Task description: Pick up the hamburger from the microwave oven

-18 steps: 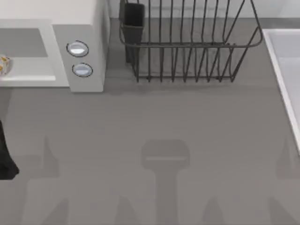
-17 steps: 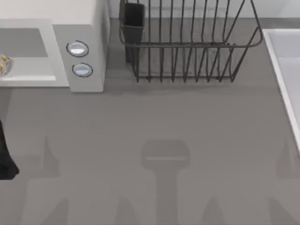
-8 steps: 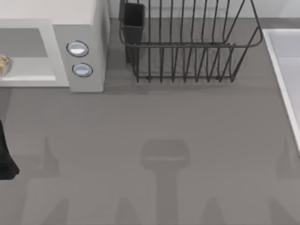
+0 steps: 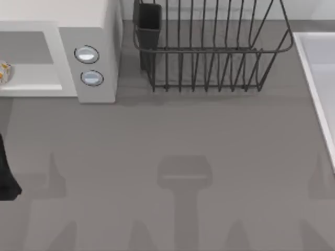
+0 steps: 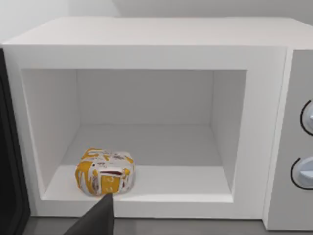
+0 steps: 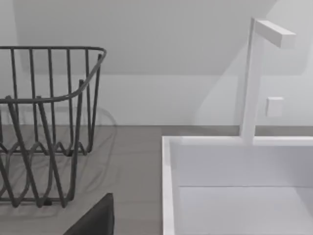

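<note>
The left arm (image 4: 6, 175) shows as a dark shape at the left edge of the top view, low over the surface. One dark finger (image 5: 98, 219) of the left claw juts into its wrist view; a similar finger (image 6: 95, 218) of the right claw appears in its own.

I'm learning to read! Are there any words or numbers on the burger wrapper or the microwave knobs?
Hamburger wrapper: yellow and white printed patches, too blurred to read.
Microwave oven dials: plain, no numbers or marks to be read.
Dish rack and sink: no text.
So there is nothing here to read.
</note>
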You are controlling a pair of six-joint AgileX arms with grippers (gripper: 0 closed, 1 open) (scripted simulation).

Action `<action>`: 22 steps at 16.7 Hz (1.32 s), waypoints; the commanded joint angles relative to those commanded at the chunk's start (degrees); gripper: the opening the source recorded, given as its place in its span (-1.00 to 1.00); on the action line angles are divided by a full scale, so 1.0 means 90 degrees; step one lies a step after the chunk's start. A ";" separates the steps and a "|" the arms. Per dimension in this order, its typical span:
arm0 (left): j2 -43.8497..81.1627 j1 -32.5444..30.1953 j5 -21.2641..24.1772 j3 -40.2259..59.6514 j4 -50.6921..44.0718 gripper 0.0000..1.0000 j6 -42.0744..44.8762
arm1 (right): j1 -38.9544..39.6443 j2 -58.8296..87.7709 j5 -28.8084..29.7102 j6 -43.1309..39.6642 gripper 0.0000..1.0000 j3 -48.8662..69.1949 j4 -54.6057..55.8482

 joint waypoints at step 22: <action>0.7463 0.1265 0.0646 0.3068 0.4236 1.00 0.0202 | 0.0000 0.0000 0.0000 0.0000 1.00 0.0000 0.0000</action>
